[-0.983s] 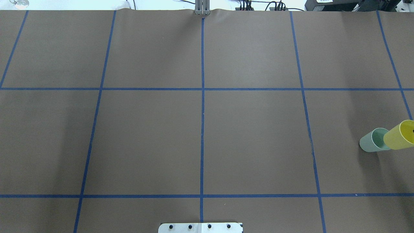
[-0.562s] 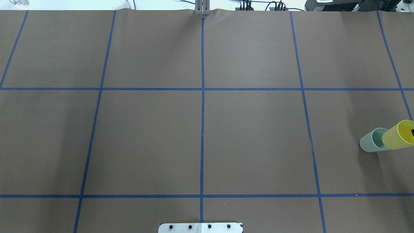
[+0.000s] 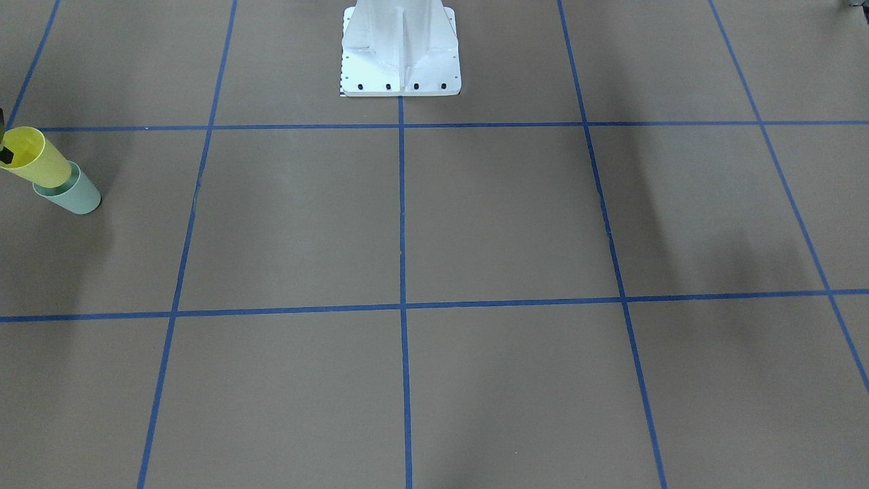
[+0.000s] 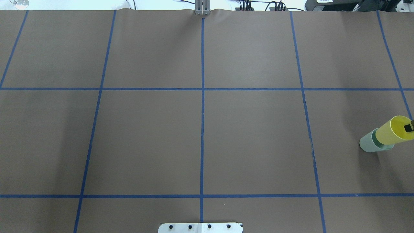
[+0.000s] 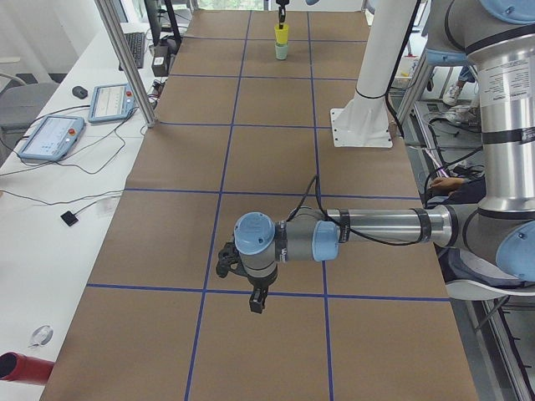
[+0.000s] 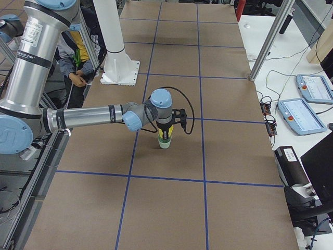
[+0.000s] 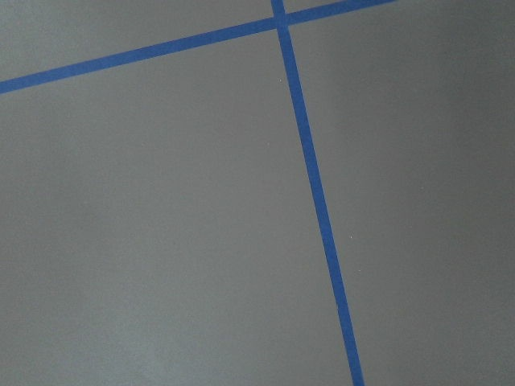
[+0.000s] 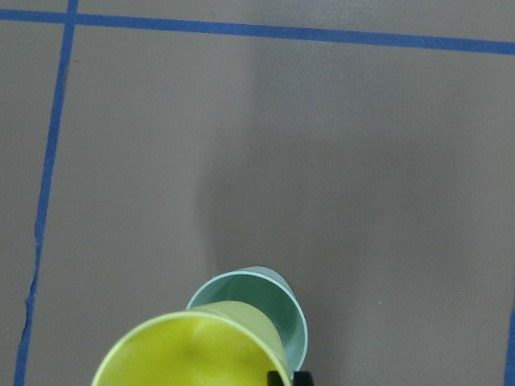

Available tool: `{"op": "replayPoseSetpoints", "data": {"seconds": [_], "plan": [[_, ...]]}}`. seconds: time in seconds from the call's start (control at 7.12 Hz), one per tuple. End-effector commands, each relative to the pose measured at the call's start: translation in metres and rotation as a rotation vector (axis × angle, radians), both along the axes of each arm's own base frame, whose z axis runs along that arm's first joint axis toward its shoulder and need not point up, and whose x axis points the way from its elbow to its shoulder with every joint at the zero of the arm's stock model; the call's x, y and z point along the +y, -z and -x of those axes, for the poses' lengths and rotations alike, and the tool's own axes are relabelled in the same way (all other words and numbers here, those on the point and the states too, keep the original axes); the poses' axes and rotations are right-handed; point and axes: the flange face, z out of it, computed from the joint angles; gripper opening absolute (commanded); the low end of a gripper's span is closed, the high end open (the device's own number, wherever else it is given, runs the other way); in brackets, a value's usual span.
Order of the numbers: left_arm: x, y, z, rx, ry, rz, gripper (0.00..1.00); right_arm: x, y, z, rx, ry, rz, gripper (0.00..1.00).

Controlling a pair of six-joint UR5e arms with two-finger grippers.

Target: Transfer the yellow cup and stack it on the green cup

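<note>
The yellow cup is held tilted at the table's far right, with its base inside the mouth of the green cup, which stands on the paper. My right gripper is shut on the yellow cup's rim, one finger inside the cup; most of the gripper is off the frame edge. The right wrist view shows the yellow cup entering the green cup. Both cups also show in the front view: yellow, green. My left gripper hangs over bare paper far from the cups; I cannot tell whether it is open or shut.
The table is covered in brown paper with a blue tape grid. The robot's white base stands at the near middle edge. Tablets and cables lie on the side benches beyond the far table edge.
The yellow cup has moved left and down toward the green cup. Its base now sits inside the green cup's mouth, where before it was beside and above the rim.
</note>
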Motion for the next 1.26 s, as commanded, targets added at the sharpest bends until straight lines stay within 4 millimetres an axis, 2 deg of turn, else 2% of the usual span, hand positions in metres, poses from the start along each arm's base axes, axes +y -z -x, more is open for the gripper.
{"op": "replayPoseSetpoints", "data": {"seconds": [0.0,0.28,0.84,1.12], "plan": [[0.000,0.000,-0.001,0.000,-0.001,0.001,1.00,-0.002,-0.004,0.001,0.015,-0.002,-0.005,0.00],[0.000,0.000,0.000,-0.002,0.002,0.002,1.00,-0.003,-0.009,0.003,0.024,-0.003,-0.009,0.00],[0.000,0.000,0.000,0.000,0.002,0.002,1.00,-0.005,-0.005,0.015,0.023,0.019,-0.017,0.00],[0.000,0.001,0.000,0.000,0.002,0.000,1.00,-0.006,-0.007,0.017,0.034,0.020,-0.023,0.27]]}}
